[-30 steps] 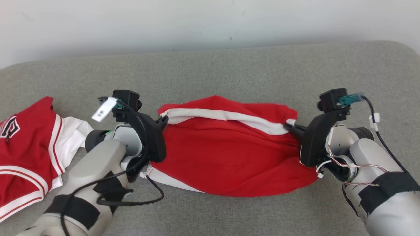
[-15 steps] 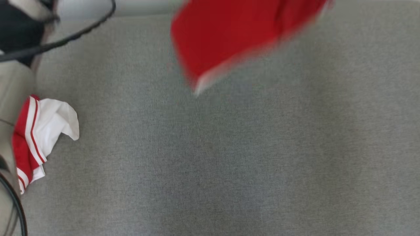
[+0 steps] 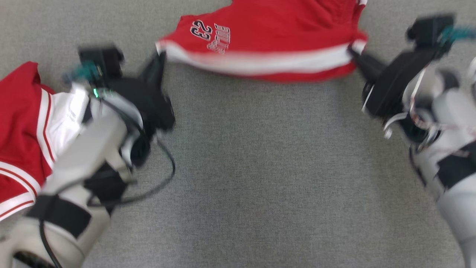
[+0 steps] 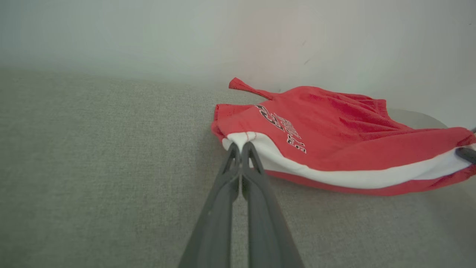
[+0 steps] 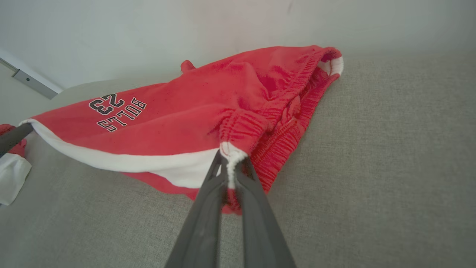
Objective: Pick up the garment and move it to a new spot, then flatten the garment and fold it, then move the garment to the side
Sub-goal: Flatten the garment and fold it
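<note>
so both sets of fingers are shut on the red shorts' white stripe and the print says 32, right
The print reads 23, not 32: see the right wrist view. The left fingers and right fingers are shut on the white stripe of the red shorts.

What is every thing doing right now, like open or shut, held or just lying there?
red shorts: held at two corners, stretched out between the tools, number side up.
left tool: shut on the shorts' white-striped corner.
right tool: shut on the shorts' waistband corner.
red and white jersey: crumpled, lying on the grey cushion, not gripped.
</note>
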Controlling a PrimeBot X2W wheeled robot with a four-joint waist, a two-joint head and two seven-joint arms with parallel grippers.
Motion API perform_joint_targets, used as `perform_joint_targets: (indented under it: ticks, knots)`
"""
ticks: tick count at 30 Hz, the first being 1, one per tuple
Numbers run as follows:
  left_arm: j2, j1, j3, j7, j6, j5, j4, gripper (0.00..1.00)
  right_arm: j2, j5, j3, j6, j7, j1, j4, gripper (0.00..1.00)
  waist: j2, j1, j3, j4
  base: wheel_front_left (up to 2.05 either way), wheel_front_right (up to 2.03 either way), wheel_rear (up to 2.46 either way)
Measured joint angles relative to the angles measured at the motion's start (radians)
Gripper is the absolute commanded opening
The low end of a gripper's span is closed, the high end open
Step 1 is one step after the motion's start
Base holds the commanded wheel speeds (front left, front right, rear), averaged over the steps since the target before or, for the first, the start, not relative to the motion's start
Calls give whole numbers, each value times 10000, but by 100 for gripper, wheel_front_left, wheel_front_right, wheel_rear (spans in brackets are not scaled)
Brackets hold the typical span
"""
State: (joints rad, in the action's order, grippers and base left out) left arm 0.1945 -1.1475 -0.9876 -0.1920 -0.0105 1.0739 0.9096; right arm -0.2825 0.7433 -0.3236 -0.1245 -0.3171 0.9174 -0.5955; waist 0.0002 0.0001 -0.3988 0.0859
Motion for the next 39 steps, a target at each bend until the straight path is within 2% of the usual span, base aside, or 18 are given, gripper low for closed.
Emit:
perform_joint_targets:
  ticks: [6, 16, 18, 23, 27, 29, 30, 31, 32, 33, 39]
  knots:
    - [230, 1485, -642, -169, -79, -366, -107, 0, -282, 819, -905, 0, 280, -1796, 984, 0, -1, -1, 492, -90, 0, 0, 0]
    - [579, 3659, -1072, -376, -59, -453, -884, 0, -1676, 1342, -1914, 0, 744, -4102, 1948, 0, -3, -3, 1659, -300, 0, 0, 0]
    - [662, 4319, -1292, -378, 58, -456, -1181, 0, -2000, 1363, -2013, -2, 901, -4771, 2011, 0, -3, -4, 2039, -346, 0, 0, 0]
    - [869, 5163, -1544, -387, 291, -468, -1795, 0, -2184, 1584, -2263, -2, 1009, -5853, 2242, 0, -4, -4, 2552, -389, 0, 0, 0]
    - [982, 5332, -1584, -387, 531, -479, -2123, 0, -2220, 1653, -2460, -2, 1007, -6032, 2307, 0, -4, -4, 2794, -384, 0, 0, 0]
    - [1016, 5344, -1609, -385, 646, -518, -2224, 0, -2224, 1605, -2523, -2, 1026, -6015, 2291, 47, -4, -3, 2869, -378, 0, 0, 0]
    - [1051, 5374, -1651, -374, 717, -594, -2261, 0, -2224, 1542, -2569, -2, 1032, -6012, 2259, 100, -3, -3, 2900, -378, 0, 0, 0]
    - [1089, 5438, -1670, -372, 769, -629, -2305, 20, -2226, 1484, -2600, -2, 1032, -6011, 2213, 100, -4, -3, 2927, -379, 0, 0, 0]
    - [1141, 5500, -1720, -370, 848, -658, -2351, 88, -2226, 1446, -2621, -2, 1034, -6011, 2176, 100, -4, -3, 2951, -383, 0, 0, 0]
    - [1214, 5547, -1747, -370, 913, -669, -2410, 100, -2226, 1407, -2625, -2, 1068, -6007, 2173, 100, -4, -3, 2968, -394, 0, 0, 0]
    - [1369, 5740, -1651, -374, 1172, -721, -2899, 100, -2437, 1047, -2606, 27, 1348, -6025, 2487, 100, -3, -1, 3021, -468, 0, 0, 0]
